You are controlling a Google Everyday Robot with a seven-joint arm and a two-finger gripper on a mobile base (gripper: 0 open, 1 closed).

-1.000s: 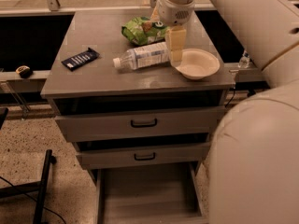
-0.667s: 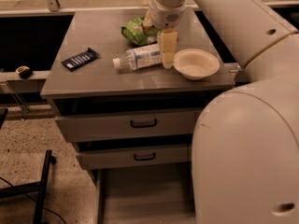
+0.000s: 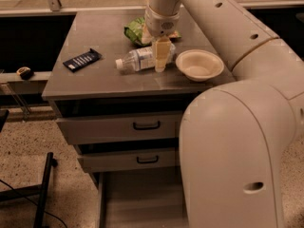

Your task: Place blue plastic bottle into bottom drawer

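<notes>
The blue plastic bottle lies on its side on the grey cabinet top, white cap pointing left. My gripper hangs from above at the bottle's right end, down at the bottle's level and overlapping its base. The bottom drawer is pulled open below the two upper drawers; its flat grey floor is bare where it shows. My arm's large body hides the drawer's right side.
A cream bowl sits just right of the gripper. A green snack bag lies behind the bottle. A dark packet lies at the left of the top. A black stand leg is on the floor at the left.
My gripper has moved left from beside the bowl to the bottle's right end. The bottle, bowl and drawers have not moved.
</notes>
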